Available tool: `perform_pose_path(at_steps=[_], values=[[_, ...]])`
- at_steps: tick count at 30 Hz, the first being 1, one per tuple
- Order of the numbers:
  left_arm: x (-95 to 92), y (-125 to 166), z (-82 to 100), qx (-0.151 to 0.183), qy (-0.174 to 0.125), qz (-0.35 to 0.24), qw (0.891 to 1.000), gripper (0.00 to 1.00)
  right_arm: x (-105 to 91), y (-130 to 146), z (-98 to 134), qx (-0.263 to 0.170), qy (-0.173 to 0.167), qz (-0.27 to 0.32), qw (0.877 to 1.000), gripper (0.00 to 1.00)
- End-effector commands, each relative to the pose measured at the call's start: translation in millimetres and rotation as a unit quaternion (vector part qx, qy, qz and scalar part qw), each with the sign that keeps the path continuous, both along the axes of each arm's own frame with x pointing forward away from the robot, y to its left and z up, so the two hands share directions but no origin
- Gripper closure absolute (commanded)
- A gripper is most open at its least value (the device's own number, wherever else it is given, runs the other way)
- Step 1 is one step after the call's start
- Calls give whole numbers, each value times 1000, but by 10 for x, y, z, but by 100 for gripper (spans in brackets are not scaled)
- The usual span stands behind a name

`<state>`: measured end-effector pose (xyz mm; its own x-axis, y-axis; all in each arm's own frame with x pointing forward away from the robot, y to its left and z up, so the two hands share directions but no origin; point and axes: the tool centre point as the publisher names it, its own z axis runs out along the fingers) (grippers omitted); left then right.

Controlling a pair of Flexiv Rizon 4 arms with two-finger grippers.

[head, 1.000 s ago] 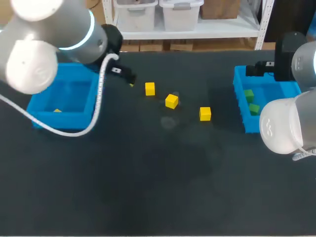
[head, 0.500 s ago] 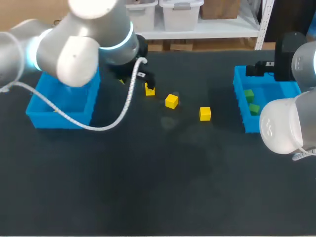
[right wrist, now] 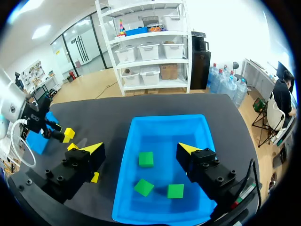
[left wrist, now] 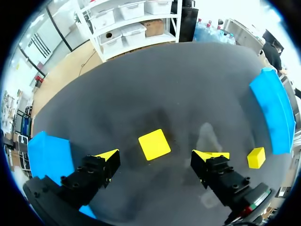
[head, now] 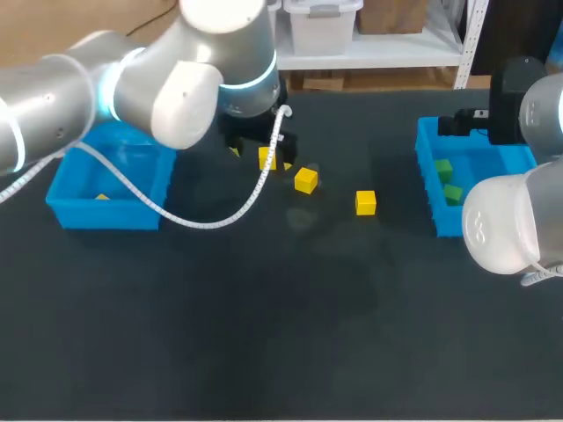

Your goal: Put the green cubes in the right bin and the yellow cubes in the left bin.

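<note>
The dark table (head: 281, 334) carries everything. The left arm (head: 176, 79) comes in from the left side and reaches past its bin toward the middle of the far half of the table, with a white cable (head: 202, 220) looping down from it. The right arm (head: 510, 220) stands at the right side, over its bin.

The left bin (head: 101, 215), blue, sits near the table's left edge. The right bin (head: 444, 220) (right wrist: 123, 169), also blue, sits near the right edge, well apart from it.

The left pincer (head: 260, 158) (left wrist: 159, 155) points down at the table with its fingers apart. They stand on either side of a yellow cube and, in the left wrist view, there is a gap on each side, so neither tip touches it. The right pincer (right wrist: 141, 149) hangs above the right bin, fingers spread wide and holding nothing.

The first yellow cube (head: 267, 158) (left wrist: 154, 144) lies flat on the table between the left pincer's tips. The second yellow cube (head: 305, 180) (left wrist: 256, 157) lies just beside it, toward the right bin. The third yellow cube (head: 366, 202) lies farther right, alone on the table. A fourth yellow cube (head: 102, 196) shows as a sliver inside the left bin.

In the right bin lie a green cube (right wrist: 146, 158), a second green cube (right wrist: 143, 187) and a third green cube (right wrist: 175, 190), none touching another.
</note>
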<state>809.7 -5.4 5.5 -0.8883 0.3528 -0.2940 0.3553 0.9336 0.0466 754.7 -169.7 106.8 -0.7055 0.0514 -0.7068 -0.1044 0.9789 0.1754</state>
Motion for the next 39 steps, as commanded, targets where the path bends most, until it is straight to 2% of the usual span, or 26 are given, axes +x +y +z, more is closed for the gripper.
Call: perform_pose_path(at_steps=[1,6,7,8,9,21,23,25,27,32,35,39], values=[[85,-66,-76,12,12,3,1000,0,-5,3,5,-1,0,-1,1000,0],[100,-84,-147,14,15,4,1000,0,-5,3,5,-1,0,-1,1000,0],[98,-83,-160,11,13,10,1000,18,-5,3,5,-1,0,-1,1000,0],[97,-80,-166,9,13,11,1000,67,-5,3,5,-1,0,-1,1000,0],[93,-77,-173,9,11,13,1000,100,-5,3,5,-1,0,-1,1000,0],[-9,-18,-170,3,13,-3,1000,100,-5,3,5,-1,0,-1,1000,0],[-65,-11,-118,5,0,-25,1000,100,-5,3,5,-1,0,-1,1000,0],[-134,-6,-7,-7,-15,-43,999,100,-5,3,5,-1,0,-1,1000,0],[-211,24,176,-14,-47,-66,997,100,-5,3,5,-1,0,-1,1000,0],[-386,231,708,-38,-114,-85,989,100,-5,3,5,-1,0,-1,1000,0],[-423,483,1012,-36,-159,-71,984,100,-5,3,5,-1,0,-1,1000,0],[-435,943,1295,-21,-201,-28,979,100,-5,3,5,-1,0,-1,1000,0]])
